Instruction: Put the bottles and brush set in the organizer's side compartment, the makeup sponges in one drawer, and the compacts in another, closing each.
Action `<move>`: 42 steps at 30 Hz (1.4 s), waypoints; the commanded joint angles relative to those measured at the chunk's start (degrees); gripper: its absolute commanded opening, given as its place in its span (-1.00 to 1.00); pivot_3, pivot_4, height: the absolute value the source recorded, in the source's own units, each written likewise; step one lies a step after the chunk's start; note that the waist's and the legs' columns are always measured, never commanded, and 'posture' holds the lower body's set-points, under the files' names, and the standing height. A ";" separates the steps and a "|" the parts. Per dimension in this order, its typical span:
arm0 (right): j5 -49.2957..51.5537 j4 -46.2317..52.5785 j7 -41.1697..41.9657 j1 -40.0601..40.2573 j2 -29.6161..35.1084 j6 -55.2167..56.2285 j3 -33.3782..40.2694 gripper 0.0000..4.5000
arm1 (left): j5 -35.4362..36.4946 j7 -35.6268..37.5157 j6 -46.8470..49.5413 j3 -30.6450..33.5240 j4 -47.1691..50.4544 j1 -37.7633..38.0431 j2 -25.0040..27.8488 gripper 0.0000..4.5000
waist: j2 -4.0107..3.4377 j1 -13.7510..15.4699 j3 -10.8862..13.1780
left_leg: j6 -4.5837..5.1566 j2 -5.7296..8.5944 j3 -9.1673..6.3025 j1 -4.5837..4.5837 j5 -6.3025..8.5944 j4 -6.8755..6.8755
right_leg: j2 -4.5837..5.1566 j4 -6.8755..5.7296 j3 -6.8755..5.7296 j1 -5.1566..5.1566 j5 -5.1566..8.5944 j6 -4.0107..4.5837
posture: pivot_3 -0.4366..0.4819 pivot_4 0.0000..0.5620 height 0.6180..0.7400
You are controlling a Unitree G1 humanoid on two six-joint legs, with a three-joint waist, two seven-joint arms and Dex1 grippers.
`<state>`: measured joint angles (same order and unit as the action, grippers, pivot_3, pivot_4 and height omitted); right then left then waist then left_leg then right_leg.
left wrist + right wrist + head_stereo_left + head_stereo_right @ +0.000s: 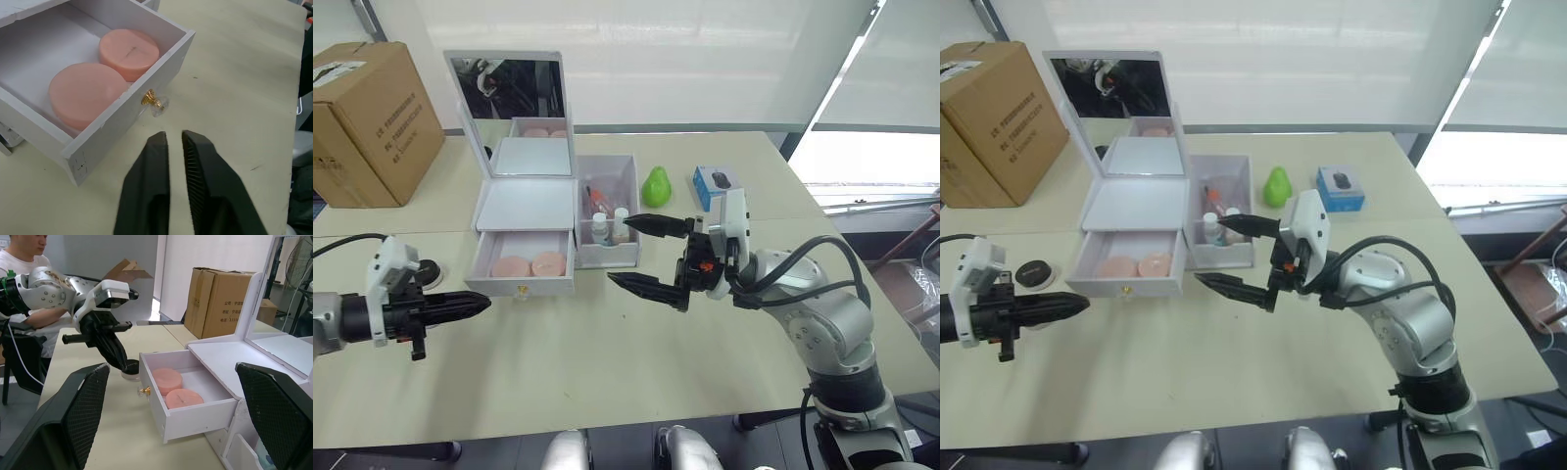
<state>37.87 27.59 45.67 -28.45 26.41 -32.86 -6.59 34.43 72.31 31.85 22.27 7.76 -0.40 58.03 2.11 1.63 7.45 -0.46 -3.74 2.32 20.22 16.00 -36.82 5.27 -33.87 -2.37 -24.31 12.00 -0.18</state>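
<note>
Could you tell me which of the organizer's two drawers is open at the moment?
The upper white gold-knobbed drawer, pulled out with two peach-pink round sponges inside; the one below is shut.

Matt white plastic organizer [524, 206], glossy gold knob [150, 99]
</note>
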 commanded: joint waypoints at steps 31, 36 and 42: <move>1.02 5.85 -4.85 1.44 1.43 -2.05 2.89 1.00 | -17.66 -12.02 -17.51 -15.58 -23.20 -26.89 -11.30 -0.99 | 0.16 -0.46 -0.10 | 0.06 0.02 -0.09 0.01 -0.04 -0.04 | -0.17 -0.16 0.06 0.26 -0.05 -0.03 | -0.05 -0.47 1.00; 1.16 6.30 -5.20 1.82 1.68 -2.24 3.22 1.00 | -18.03 -11.80 -18.17 -16.12 -24.71 -27.95 -11.82 -0.99 | 0.16 -0.09 -0.10 | 0.06 0.04 -0.09 0.03 -0.04 -0.06 | -0.15 -0.16 0.07 0.29 -0.06 -0.04 | -0.05 -0.47 1.00; 1.29 6.67 -5.70 2.16 1.87 -2.48 3.59 1.00 | -18.86 -11.45 -19.22 -16.88 -26.69 -28.98 -12.48 -0.99 | 0.17 0.07 -0.10 | 0.06 0.04 -0.09 0.03 -0.04 -0.07 | -0.16 -0.17 0.07 0.30 -0.06 -0.05 | -0.05 -0.47 1.00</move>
<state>38.04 32.11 40.37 -26.19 27.98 -35.33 -4.60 16.06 61.37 13.59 5.35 -18.93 -27.76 45.44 2.27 1.70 7.35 -0.40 -3.70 2.23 20.25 15.96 -36.89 5.11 -34.04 -2.31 -24.01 11.94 -0.23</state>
